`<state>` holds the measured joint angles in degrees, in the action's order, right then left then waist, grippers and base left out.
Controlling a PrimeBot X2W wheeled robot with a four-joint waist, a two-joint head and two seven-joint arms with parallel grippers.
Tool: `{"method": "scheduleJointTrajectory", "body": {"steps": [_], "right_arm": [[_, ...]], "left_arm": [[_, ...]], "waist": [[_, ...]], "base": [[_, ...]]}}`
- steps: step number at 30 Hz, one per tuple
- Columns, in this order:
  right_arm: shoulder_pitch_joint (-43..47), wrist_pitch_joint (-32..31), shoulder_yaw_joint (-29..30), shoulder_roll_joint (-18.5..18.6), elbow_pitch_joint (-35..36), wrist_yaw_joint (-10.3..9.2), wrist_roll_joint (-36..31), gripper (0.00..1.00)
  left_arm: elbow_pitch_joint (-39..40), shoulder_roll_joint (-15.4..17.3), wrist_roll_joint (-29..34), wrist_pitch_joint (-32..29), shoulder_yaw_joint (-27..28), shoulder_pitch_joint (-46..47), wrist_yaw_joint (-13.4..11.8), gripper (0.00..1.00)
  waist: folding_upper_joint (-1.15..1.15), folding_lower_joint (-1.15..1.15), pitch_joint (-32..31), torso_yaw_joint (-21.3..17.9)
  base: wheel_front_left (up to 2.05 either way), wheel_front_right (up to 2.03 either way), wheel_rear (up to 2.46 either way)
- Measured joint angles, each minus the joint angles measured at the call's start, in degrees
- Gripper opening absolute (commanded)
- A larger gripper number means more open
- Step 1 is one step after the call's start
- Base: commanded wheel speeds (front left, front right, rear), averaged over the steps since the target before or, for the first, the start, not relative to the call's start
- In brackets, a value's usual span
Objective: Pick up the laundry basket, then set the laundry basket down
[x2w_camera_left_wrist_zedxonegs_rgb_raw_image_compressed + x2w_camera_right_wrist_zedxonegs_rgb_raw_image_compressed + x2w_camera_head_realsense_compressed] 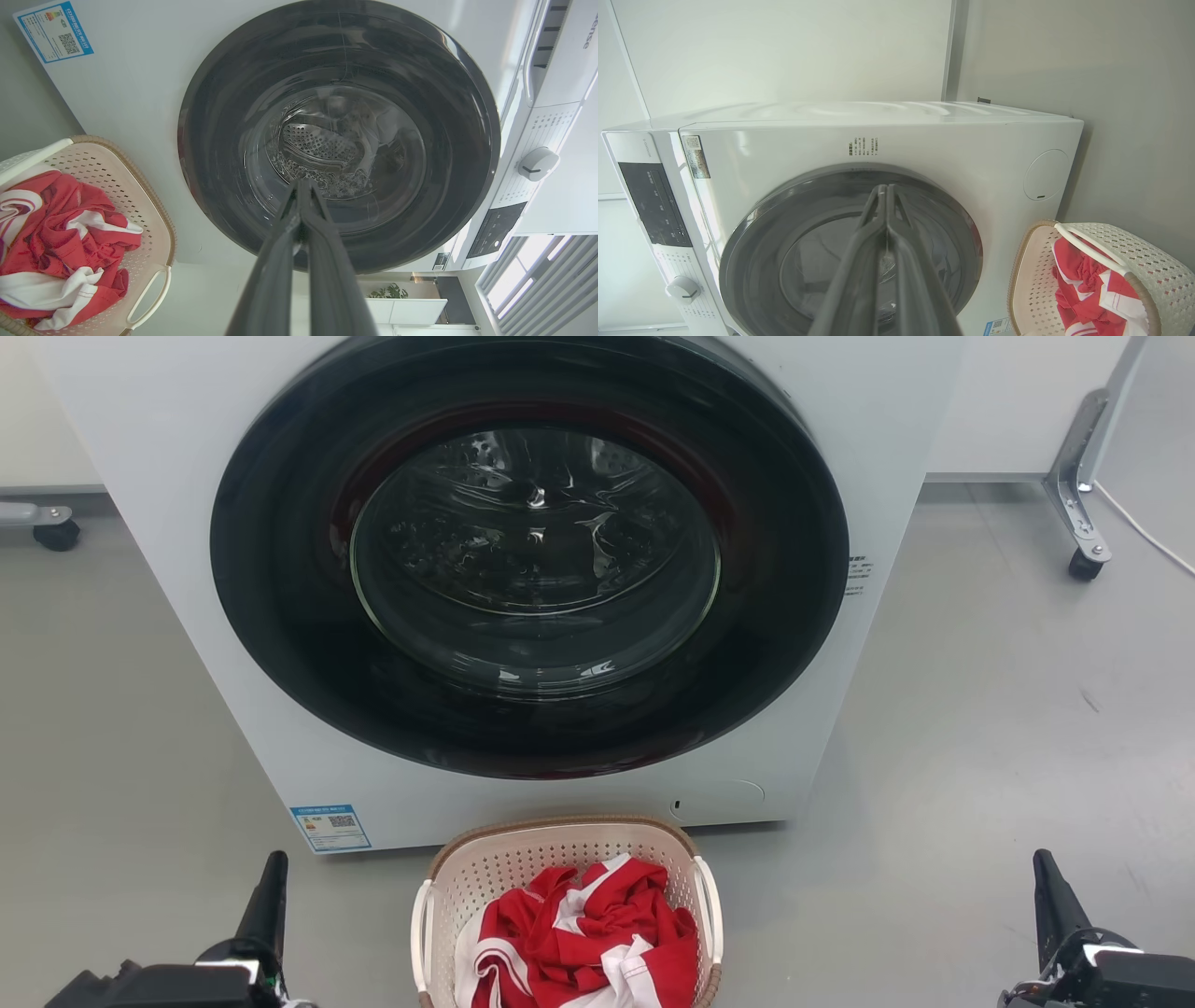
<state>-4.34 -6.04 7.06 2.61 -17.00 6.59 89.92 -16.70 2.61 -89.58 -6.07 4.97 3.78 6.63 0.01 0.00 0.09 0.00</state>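
Head view: the cream-white perforated plastic laundry basket with a brown woven-look rim (560, 828) sits on the grey floor (980, 728) close in front of the white front-loading washer (168, 569), holding a crumpled red-and-white garment (579, 924); the left gripper (274, 863) and right gripper (1043, 863) flank it, well apart, with open floor on both sides.

Left wrist view: the left gripper's fingers are pressed together on nothing; the basket lies at that view's left.

Right wrist view: the right gripper's fingers likewise meet, empty; the basket sits at lower right.

Lifting by one white loop handle (1092, 249) would likely tip the load out; the far rim is near the washer, so a forward swing could strike it.
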Motion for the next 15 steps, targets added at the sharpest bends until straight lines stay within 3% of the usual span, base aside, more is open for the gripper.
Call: {"method": "scheduleJointTrajectory", "body": {"steps": [15], "right_arm": [[-0.97, -0.44, 0.52, -0.08, -0.12, 0.31, 1.58, 0.0]], "left_arm": [[-0.24, -0.22, -2.12, -0.42, 0.23, 0.83, 0.45, 0.0]], "waist": [[0.0, 0.0, 0.01, 0.0]], "base": [[0.0, 0.0, 0.0]]}}
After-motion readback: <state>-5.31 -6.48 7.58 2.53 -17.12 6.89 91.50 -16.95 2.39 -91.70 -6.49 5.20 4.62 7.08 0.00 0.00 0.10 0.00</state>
